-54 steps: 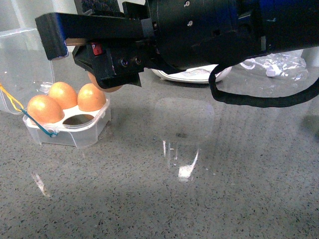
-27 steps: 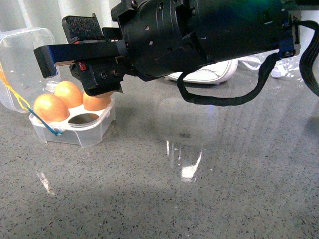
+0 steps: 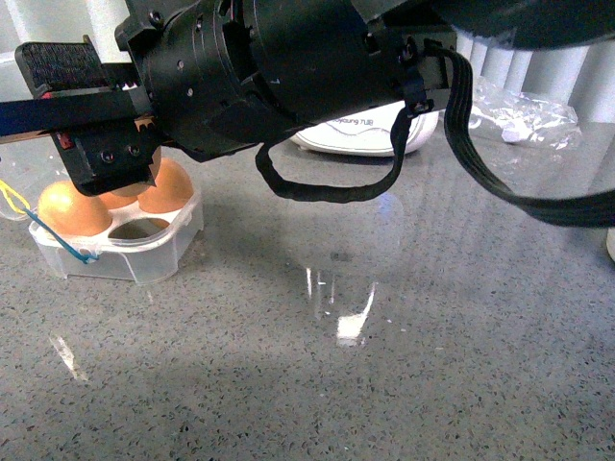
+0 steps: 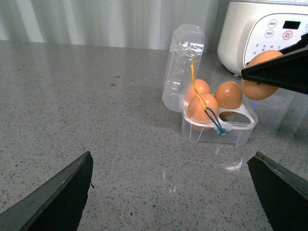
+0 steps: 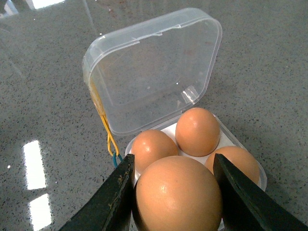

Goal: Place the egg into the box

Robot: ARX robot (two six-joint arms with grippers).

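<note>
The egg (image 5: 179, 197) is clamped in the right hand (image 5: 174, 163), which has been carried further left over the box (image 3: 125, 261) at the worktop's (image 3: 384, 365) left side. Looks like the empty cell (image 3: 135, 229) isn't lined up yet, so moving across and lowering are needed.

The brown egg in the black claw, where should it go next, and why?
Probably ease down toward the one empty cell: the right gripper holds the brown egg above the clear-plastic egg box, and three eggs fill its other cells.

Four eggs (image 5: 178, 192), one box (image 4: 216, 135), one cooker (image 4: 260, 33).
</note>
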